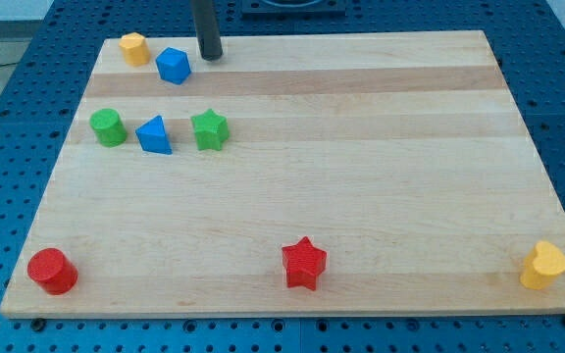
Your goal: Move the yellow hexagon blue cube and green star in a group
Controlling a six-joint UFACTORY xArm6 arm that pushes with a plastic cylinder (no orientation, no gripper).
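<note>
The blue cube (174,66) sits near the top-left corner of the wooden surface (361,176), and everything else can be placed from it. The yellow hexagon (134,48) lies just beside it, up and toward the view's left, with a slim gap between them. The green star (209,129) is lower down, below the cube and slightly to the view's right, well apart from it. The tool is a plain dark rod with nothing to open or close and it has hold of nothing; my tip (210,56) rests on the surface just to the view's right of the cube, close but not touching. Below the cube a blue triangular block (154,135) stands next to the star, with a green cylinder (108,127) further left. Far below, along the bottom edge, are a red cylinder (52,271), a red star (304,263) and a yellow heart-like block (543,266).
</note>
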